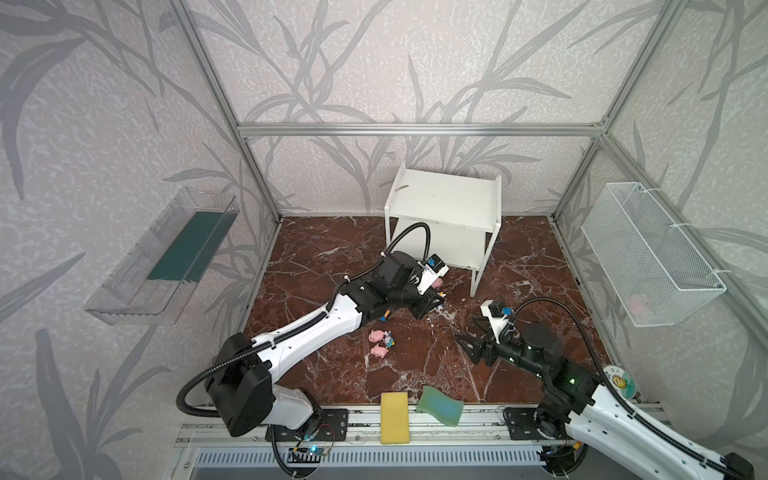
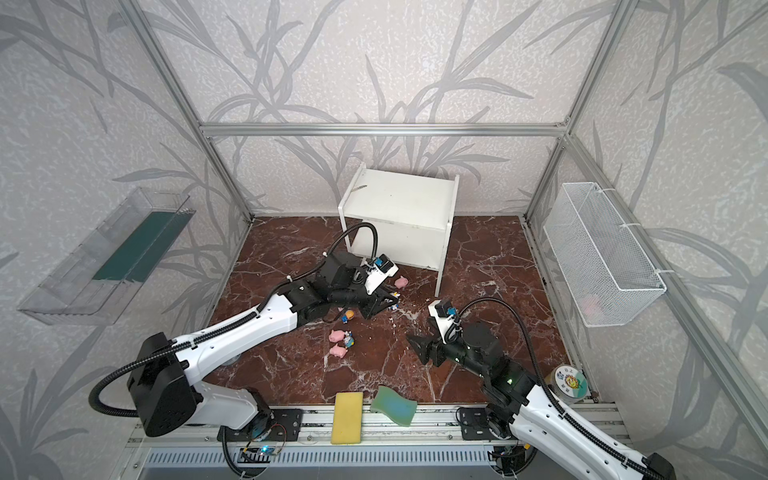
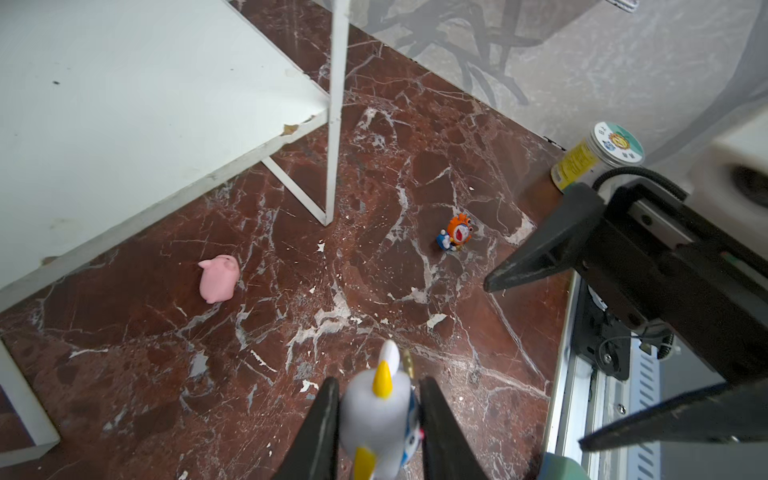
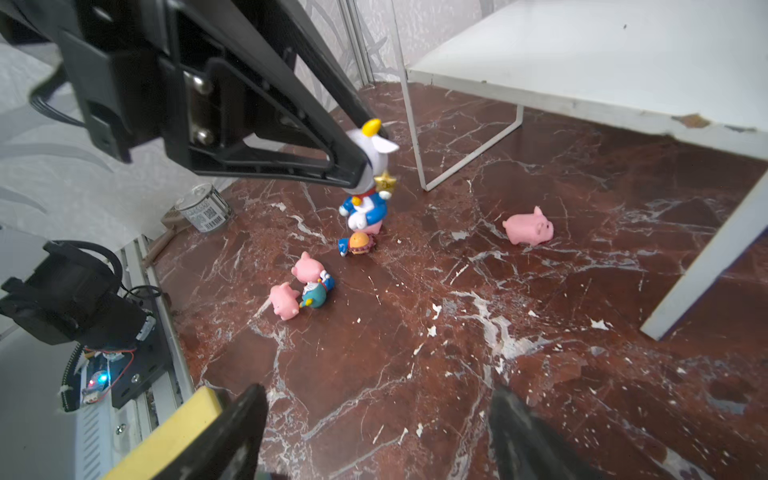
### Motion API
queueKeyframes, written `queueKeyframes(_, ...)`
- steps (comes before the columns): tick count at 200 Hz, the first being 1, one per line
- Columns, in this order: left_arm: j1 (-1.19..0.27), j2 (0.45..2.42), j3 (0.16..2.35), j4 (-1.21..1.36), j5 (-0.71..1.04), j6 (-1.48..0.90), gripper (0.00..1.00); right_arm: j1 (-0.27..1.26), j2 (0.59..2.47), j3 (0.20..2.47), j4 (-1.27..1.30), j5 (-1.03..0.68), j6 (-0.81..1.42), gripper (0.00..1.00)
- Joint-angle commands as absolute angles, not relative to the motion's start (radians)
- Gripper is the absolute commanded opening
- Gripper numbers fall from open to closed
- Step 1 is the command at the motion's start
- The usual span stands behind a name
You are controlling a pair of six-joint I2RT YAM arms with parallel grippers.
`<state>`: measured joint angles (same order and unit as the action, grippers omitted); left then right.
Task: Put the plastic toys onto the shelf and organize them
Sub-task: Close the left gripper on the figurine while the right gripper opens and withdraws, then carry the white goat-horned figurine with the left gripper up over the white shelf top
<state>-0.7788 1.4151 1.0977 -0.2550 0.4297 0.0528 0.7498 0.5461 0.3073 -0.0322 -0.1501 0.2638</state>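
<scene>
I am clamping my left claw on the head of the white-and-blue figurine, its body dangling upright just before the shelf, probably so it lands standing there, while my right claw is hanging spread wide and empty.

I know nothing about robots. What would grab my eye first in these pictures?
The left gripper pinches a white-and-blue figurine by its head, in front of the white shelf. Pink pigs and other small figures lie scattered on the red marble floor, while the shelf's boards, as far as visible, carry no toys. The right gripper hangs open and empty nearby.
</scene>
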Motion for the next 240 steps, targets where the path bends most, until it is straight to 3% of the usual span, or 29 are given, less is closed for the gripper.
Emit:
queueKeyframes(1,-0.797,1.415,1.148,-0.272,0.451,0.211,0.23,0.753,0.562,0.340,-0.104,-0.141,0.228,0.84)
queueKeyframes(61,-0.818,1.520,1.222,-0.141,0.394,0.404,0.20,0.753,0.508,0.335,-0.190,-0.048,0.237,0.84)
queueKeyframes(115,-0.815,1.733,1.465,-0.190,0.325,0.495,0.20,0.753,0.342,0.329,-0.376,0.151,0.279,0.84)
queueKeyframes(158,-0.811,1.836,1.581,-0.187,0.287,0.528,0.19,0.753,0.247,0.314,-0.395,0.146,0.292,0.85)
queueKeyframes(240,-0.803,1.939,1.664,-0.123,0.231,0.537,0.18,0.753,0.250,0.318,-0.359,0.110,0.265,0.86)
